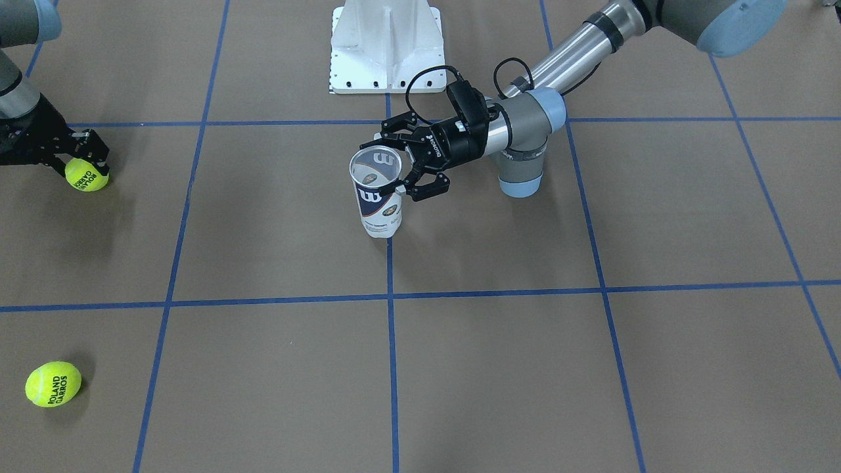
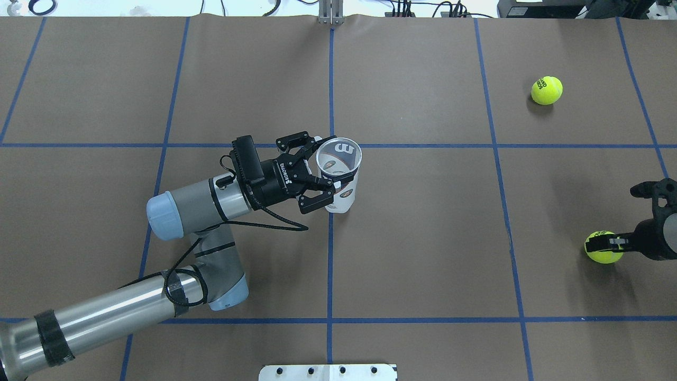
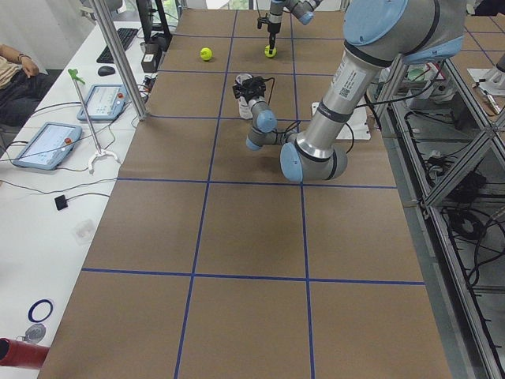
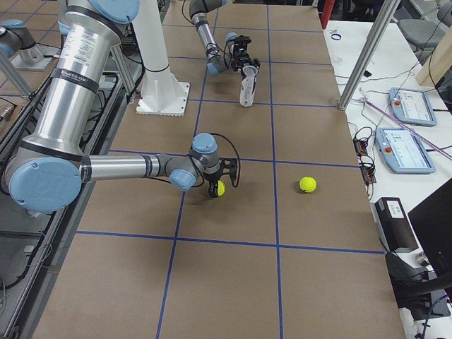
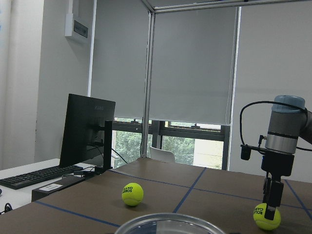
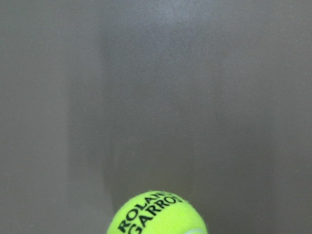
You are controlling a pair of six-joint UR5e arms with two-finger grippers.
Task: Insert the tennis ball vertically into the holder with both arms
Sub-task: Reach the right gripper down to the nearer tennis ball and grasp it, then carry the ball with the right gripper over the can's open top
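Note:
The holder (image 1: 380, 203), a clear Wilson can with a navy-and-white label, stands upright and open-topped at the table's middle; it also shows in the overhead view (image 2: 344, 196). My left gripper (image 1: 402, 161) comes in sideways and is shut on its upper part, one finger on each side. Its rim (image 5: 168, 222) fills the bottom of the left wrist view. My right gripper (image 1: 89, 157) points down at the table's right side and is closing on a yellow tennis ball (image 1: 87, 176) at table level. The ball also shows in the right wrist view (image 6: 158, 214).
A second tennis ball (image 1: 54, 383) lies loose on the far right part of the table and also shows in the overhead view (image 2: 547, 90). The white pedestal base (image 1: 386, 46) stands at the robot's edge. Blue tape lines grid the brown table.

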